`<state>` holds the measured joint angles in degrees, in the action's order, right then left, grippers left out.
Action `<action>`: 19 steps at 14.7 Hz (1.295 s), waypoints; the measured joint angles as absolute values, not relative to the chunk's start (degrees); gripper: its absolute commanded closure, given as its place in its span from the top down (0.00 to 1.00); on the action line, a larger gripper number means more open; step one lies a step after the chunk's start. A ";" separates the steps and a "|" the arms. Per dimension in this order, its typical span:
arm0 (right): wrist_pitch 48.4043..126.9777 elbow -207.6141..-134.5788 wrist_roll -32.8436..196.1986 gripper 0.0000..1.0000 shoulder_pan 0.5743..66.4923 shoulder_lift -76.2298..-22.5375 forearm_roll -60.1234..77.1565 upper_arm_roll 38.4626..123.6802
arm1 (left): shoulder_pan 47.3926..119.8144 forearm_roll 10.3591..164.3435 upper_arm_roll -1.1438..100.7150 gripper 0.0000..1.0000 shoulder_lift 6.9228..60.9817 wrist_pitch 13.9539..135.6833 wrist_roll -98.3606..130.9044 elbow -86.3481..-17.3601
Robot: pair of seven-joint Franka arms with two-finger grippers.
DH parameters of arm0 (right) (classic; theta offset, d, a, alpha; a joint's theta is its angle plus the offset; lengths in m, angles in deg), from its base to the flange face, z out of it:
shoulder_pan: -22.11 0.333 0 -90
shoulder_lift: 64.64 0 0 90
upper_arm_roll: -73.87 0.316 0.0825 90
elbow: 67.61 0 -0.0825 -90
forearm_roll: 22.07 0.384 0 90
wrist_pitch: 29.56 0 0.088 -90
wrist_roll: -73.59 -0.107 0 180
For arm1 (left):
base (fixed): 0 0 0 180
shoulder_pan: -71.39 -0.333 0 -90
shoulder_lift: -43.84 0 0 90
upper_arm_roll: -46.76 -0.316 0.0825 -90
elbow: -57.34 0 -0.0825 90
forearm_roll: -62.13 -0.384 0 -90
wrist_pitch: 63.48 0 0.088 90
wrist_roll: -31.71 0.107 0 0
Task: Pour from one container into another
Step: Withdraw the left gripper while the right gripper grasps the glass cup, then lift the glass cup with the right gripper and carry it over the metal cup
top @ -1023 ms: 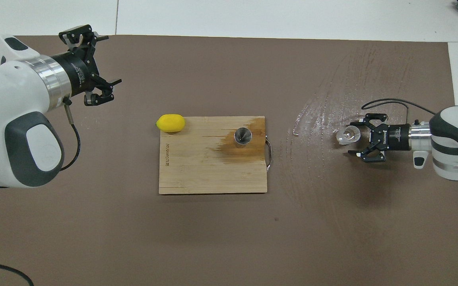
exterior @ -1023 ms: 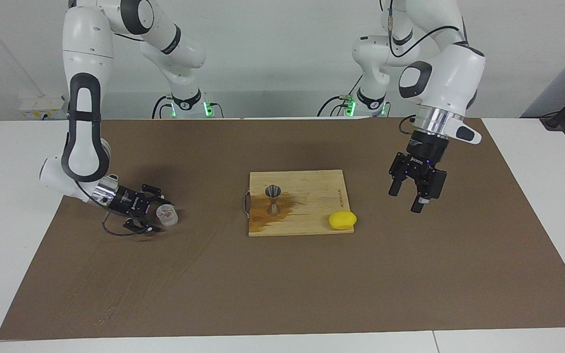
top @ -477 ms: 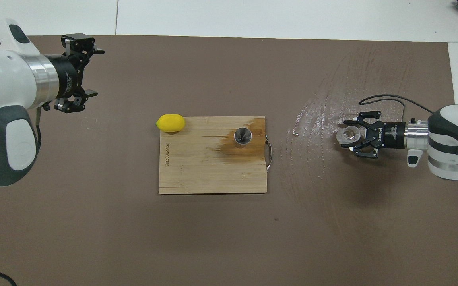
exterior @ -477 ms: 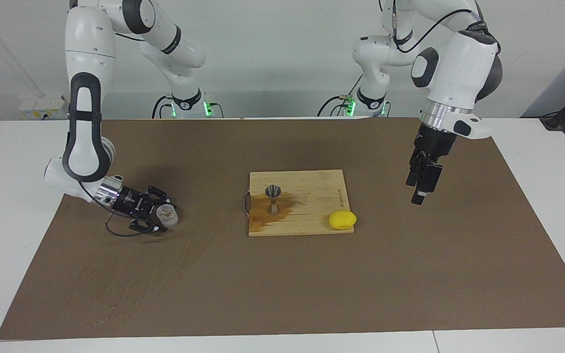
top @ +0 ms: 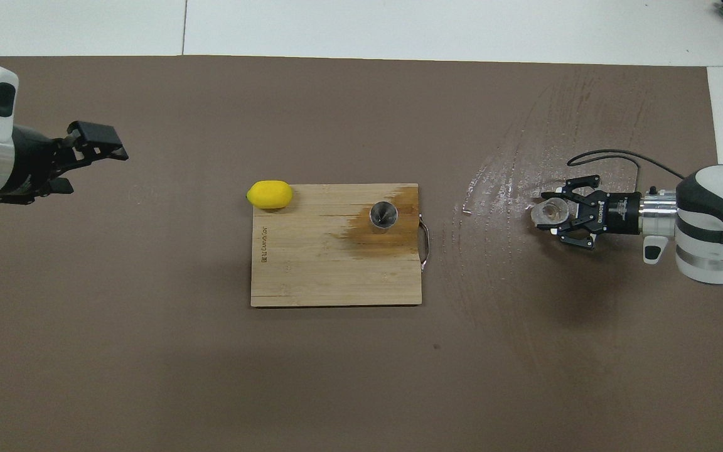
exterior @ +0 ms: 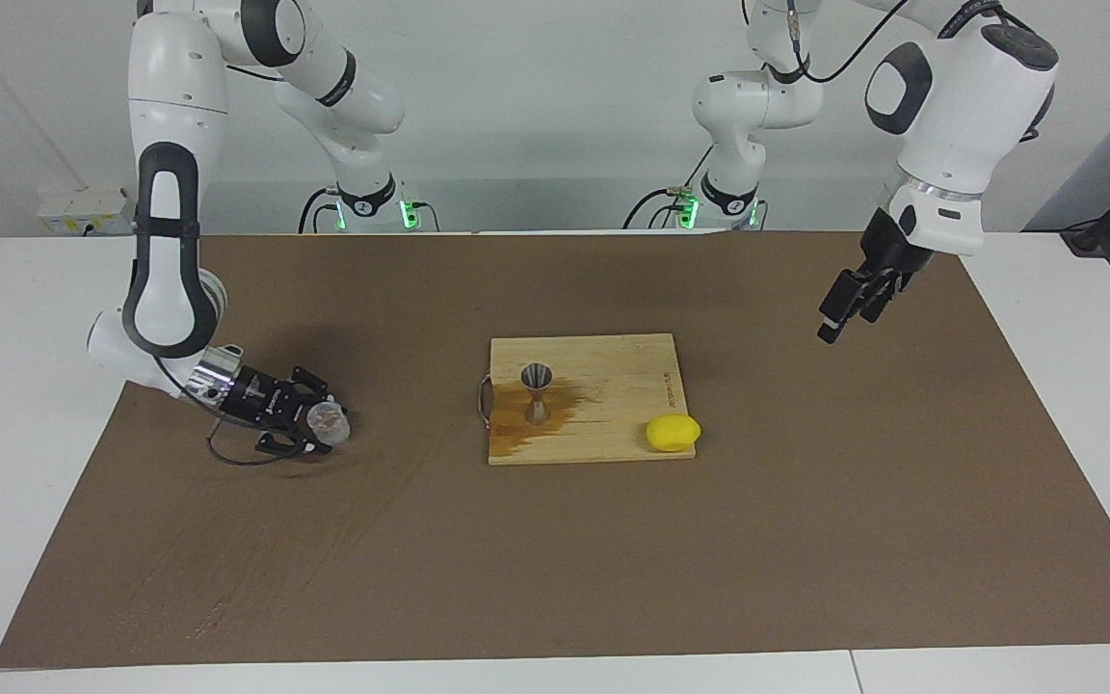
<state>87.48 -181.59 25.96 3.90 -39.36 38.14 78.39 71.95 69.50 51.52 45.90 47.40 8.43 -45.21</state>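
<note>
On mat, R gripper seemingly gripping glass cup

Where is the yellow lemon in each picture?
Facing view: the round yellow lemon sits on the wooden cutting board's corner farthest from the robots, low and just right of middle.
Overhead view: the lemon is left of middle, at the board's top corner.
Shared landmark: the silvery steel hourglass jigger standing on the board.

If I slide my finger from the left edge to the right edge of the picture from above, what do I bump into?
Left gripper, black → yellow lemon → wooden cutting board → silvery hourglass-shaped steel jigger → small clear glass cup → right gripper, black, around the cup.
</note>
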 measured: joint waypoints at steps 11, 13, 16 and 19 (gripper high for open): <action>89.11 -181.01 25.00 0.00 5.63 -41.61 39.36 78.54 | 68.01 63.17 51.77 1.00 48.30 24.41 33.77 -35.26; 92.71 -180.36 20.73 0.00 9.56 -43.62 39.63 78.67 | 68.02 63.12 51.79 1.00 47.81 21.95 35.08 -33.83; 96.87 -176.81 9.36 0.00 18.49 -45.91 39.61 78.80 | 68.04 63.12 51.94 1.00 47.60 21.29 36.10 -33.66; 98.89 -171.52 -1.15 0.00 25.36 -46.26 34.22 78.84 | 68.06 63.12 52.02 1.00 47.60 20.46 36.14 -33.99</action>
<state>98.89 -171.52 -1.15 25.36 -46.26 34.22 78.84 68.06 63.12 52.02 47.60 20.46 36.14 -33.99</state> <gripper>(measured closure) 0.493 0.000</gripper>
